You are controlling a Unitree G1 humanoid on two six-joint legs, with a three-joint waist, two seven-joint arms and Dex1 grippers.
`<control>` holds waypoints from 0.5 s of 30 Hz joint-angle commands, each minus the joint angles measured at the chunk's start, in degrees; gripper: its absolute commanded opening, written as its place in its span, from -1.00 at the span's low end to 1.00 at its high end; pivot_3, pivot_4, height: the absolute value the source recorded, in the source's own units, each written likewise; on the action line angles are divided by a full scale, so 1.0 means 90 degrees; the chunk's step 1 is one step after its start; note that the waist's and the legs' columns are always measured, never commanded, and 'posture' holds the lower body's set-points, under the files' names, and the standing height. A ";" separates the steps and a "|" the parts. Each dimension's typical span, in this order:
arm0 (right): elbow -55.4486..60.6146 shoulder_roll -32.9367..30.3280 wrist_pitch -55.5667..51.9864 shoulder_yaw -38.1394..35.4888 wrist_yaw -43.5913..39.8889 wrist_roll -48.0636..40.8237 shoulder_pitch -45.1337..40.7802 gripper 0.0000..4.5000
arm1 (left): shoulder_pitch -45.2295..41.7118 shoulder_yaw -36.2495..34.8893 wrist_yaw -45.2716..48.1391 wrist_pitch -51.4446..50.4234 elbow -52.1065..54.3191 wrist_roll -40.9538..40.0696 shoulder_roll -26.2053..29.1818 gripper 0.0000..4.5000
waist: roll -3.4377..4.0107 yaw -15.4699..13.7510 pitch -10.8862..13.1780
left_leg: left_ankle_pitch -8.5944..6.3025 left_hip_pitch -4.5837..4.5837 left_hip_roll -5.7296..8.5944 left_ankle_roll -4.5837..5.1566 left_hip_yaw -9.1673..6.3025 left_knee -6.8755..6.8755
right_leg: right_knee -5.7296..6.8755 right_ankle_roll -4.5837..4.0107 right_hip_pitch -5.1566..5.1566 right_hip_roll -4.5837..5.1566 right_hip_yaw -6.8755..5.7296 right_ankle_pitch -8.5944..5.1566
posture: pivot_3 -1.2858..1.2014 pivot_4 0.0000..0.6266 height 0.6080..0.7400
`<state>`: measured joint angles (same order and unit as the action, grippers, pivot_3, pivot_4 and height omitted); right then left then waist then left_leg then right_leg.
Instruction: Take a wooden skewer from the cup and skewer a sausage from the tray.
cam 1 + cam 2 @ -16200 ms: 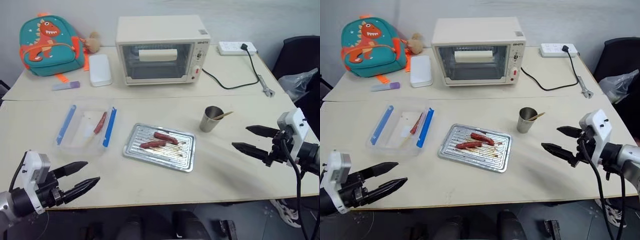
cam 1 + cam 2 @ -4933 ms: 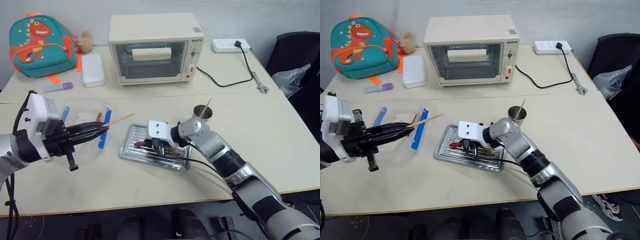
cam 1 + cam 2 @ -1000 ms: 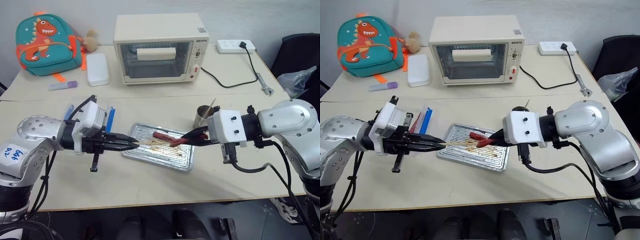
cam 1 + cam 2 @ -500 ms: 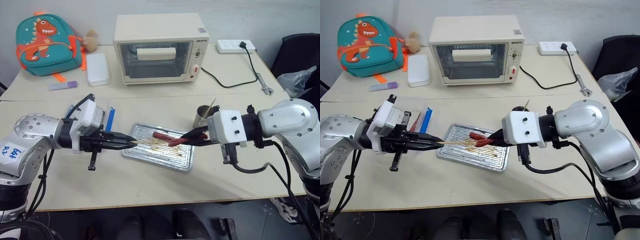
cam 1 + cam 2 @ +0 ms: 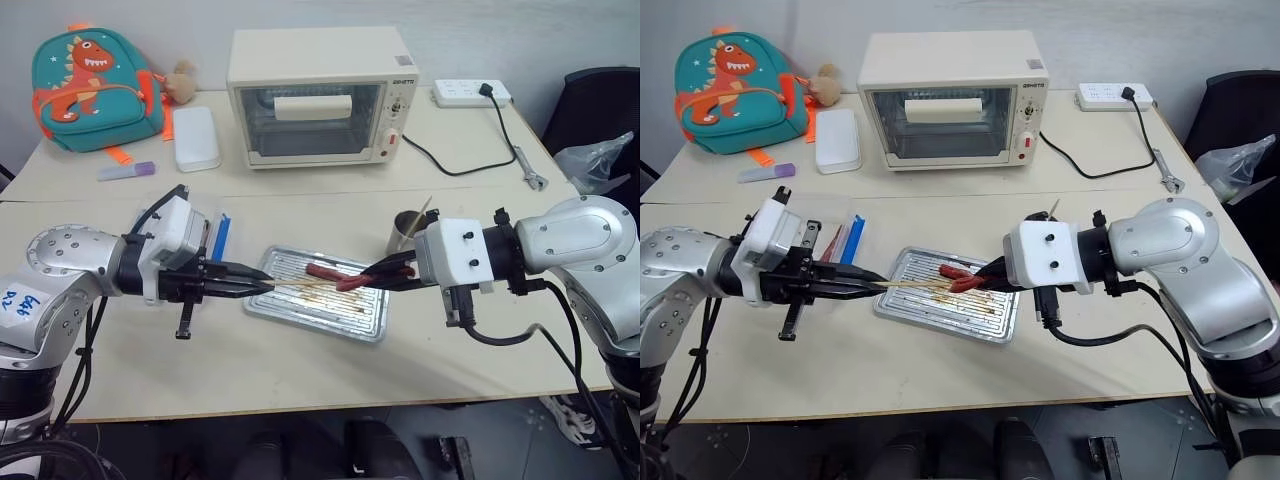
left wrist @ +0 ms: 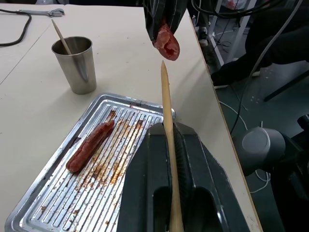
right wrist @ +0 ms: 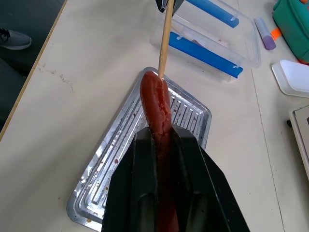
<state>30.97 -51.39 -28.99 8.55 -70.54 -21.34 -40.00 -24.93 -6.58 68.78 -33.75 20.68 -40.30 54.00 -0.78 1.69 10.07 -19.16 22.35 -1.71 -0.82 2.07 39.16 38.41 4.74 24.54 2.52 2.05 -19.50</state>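
My left gripper (image 5: 262,287) is shut on a wooden skewer (image 5: 300,285) that points level toward the right gripper. The right gripper (image 5: 378,279) is shut on a reddish sausage (image 5: 350,283), held above the silver tray (image 5: 300,313). In the right wrist view the skewer (image 7: 164,38) has its tip at the free end of the sausage (image 7: 157,106). I cannot tell whether it has gone in. A second sausage (image 5: 325,271) lies on the tray. The metal cup (image 5: 405,233) stands behind the right gripper with another skewer (image 5: 425,212) in it.
A clear plastic box with blue clips (image 7: 212,38) sits left of the tray, behind my left arm. At the back stand a toaster oven (image 5: 320,95), a white case (image 5: 195,138), a dinosaur backpack (image 5: 95,85) and a power strip (image 5: 470,93) with its cable.
Both grippers started open and empty. Since then the left has taken a skewer, and the right has lifted a sausage off the tray. Over the last second nothing has moved.
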 commanded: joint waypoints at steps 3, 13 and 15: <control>0.0067 -0.0058 0.0083 -0.0043 0.0059 0.0054 -0.0042 -0.87 | -0.0099 -0.0197 -0.0044 -0.0013 0.0230 -0.0147 0.0055 -1.00 | 0.0000 0.0000 0.0000 | 0.0000 0.0000 0.0000 0.0000 0.0000 0.0000 | 0.0000 0.0000 0.0000 0.0000 0.0000 0.0000 | 0.03 -0.52 1.00; 0.0027 -0.0003 0.0149 -0.0003 0.0075 0.0112 0.0014 -0.87 | -0.0073 -0.0212 -0.0091 -0.0060 0.0340 -0.0187 0.0022 -1.00 | 0.0000 -0.0001 0.0000 | 0.0000 0.0000 0.0000 0.0000 0.0000 0.0000 | 0.0000 0.0000 0.0000 0.0000 0.0000 0.0000 | 0.03 -0.52 1.00; 0.0038 0.0018 0.0129 0.0001 0.0081 0.0106 0.0010 -0.87 | -0.0068 -0.0208 -0.0099 -0.0059 0.0357 -0.0191 0.0012 -1.00 | 0.0000 -0.0001 0.0000 | 0.0000 0.0000 0.0000 0.0000 0.0000 0.0000 | 0.0001 0.0000 0.0000 0.0000 0.0000 0.0000 | 0.03 -0.52 1.00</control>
<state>30.58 -51.36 -28.63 8.74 -70.44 -20.31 -39.70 -24.92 -6.74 68.19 -34.45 22.00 -40.60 54.00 -0.78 1.69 10.07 -19.16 22.35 -1.71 -0.82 2.07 39.16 38.41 4.74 24.54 2.51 2.06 -19.50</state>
